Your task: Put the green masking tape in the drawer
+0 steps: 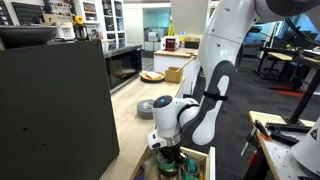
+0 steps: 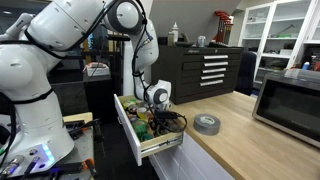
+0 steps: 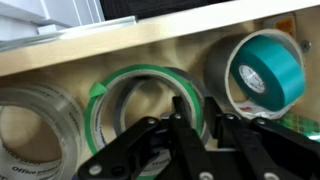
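The green masking tape [image 3: 140, 76], a thin light-green ring, lies inside the drawer [image 3: 150, 35] in the wrist view. My gripper [image 3: 197, 125] reaches down into the drawer, its two fingers opening on either side of the ring's right-hand wall. In both exterior views the gripper [image 1: 172, 158] [image 2: 160, 118] is low inside the open drawer [image 1: 211, 160] [image 2: 130, 138], and the green tape is only partly hidden there by the hand and clutter.
A teal roll [image 3: 270, 65] inside a larger grey roll lies right of the green ring and a clear tape roll [image 3: 40, 130] lies left of it. The grey tape roll [image 2: 206, 124] [image 1: 146, 106] sits on the wooden counter. A microwave [image 2: 290, 100] stands further along the counter.
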Controlling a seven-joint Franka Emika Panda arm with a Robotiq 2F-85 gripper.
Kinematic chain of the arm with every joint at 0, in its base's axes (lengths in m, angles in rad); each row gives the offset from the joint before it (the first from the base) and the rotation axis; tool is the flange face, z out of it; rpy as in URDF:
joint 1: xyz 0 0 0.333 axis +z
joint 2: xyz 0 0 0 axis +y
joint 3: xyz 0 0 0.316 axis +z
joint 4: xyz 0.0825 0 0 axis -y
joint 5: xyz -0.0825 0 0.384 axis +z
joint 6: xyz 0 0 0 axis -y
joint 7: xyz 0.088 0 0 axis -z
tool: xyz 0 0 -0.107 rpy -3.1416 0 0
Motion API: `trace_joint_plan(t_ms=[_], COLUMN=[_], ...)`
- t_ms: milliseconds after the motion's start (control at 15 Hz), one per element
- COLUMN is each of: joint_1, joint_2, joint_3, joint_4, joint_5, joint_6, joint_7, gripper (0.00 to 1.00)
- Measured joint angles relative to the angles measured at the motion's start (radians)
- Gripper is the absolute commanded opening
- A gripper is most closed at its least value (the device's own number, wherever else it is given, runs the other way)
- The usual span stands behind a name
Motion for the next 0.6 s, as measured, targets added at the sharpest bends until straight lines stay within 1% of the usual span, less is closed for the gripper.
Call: trace_joint_plan(t_ms=[267, 400, 467, 600], joint_1=[-0.011, -0.011, -0.010, -0.010], joint_2=[0.006, -0.005, -0.015, -0.044], joint_3=[0.004, 0.011, 0.015, 0.028], joint_4=[0.007, 0.009, 0.009, 0.006], joint_5=[0.002, 0.002, 0.002, 0.003], joint_6=[0.002, 0.003, 0.003, 0.003], joint_7=[-0.023, -0.026, -0.028, -0.029], gripper=[0.86, 0.97, 0.99, 1.00])
